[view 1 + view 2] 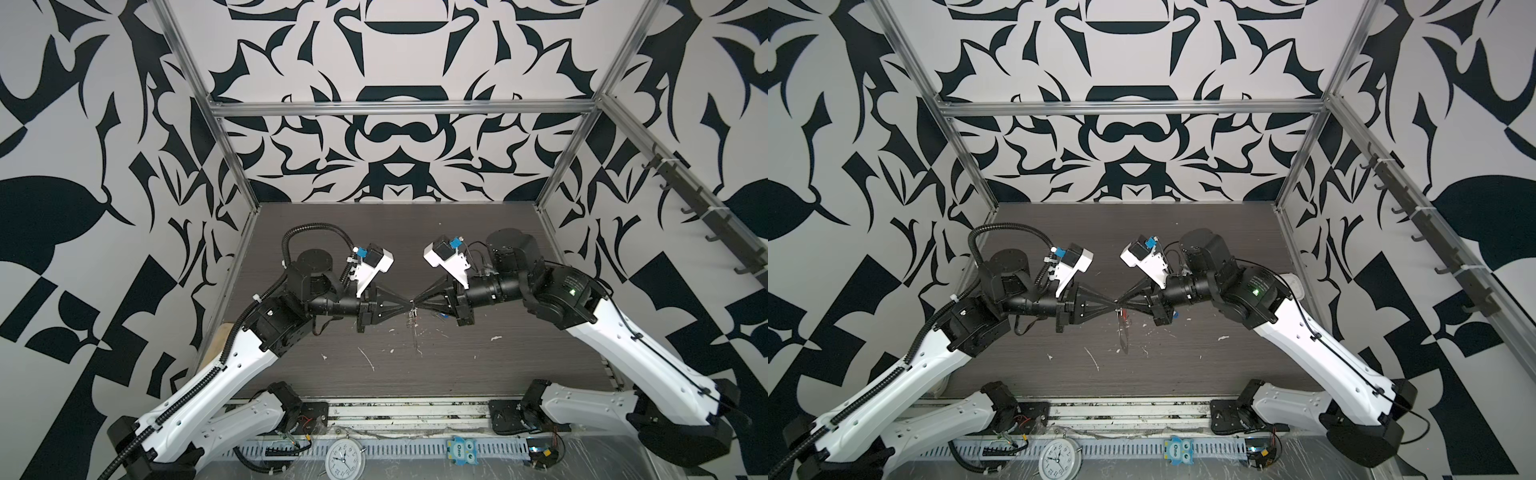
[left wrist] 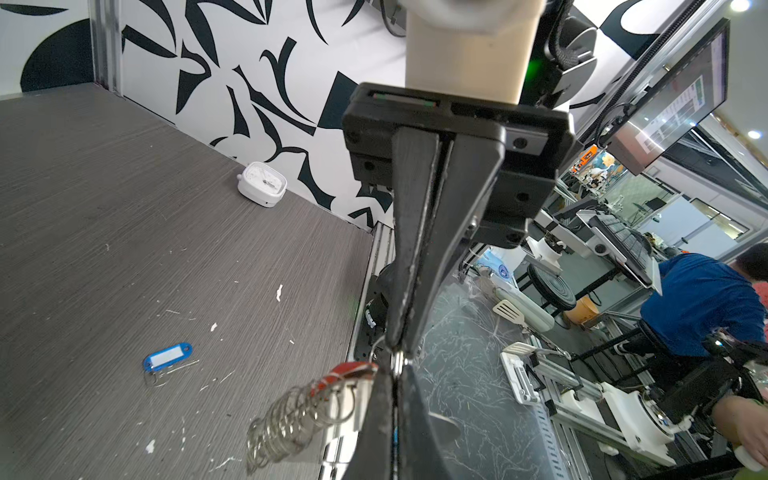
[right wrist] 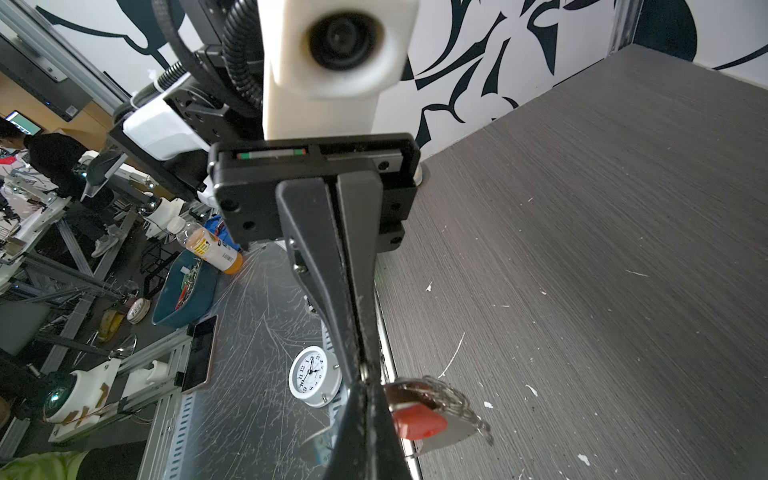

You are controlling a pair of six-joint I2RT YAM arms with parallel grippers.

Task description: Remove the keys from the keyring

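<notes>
Even, diffuse light fills both top views; only faint soft shadows lie on the table (image 1: 519,365) below the left gripper (image 1: 409,300), and the frame rails (image 1: 399,109) bow toward the edges. In the left wrist view the keyring (image 2: 286,419) beside it is soft, and ceiling lamps (image 2: 739,5) glare beyond the right gripper (image 2: 400,347)

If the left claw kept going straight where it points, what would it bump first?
Probably the right gripper: it meets the left gripper tip to tip, both pinching the keyring between them.
</notes>
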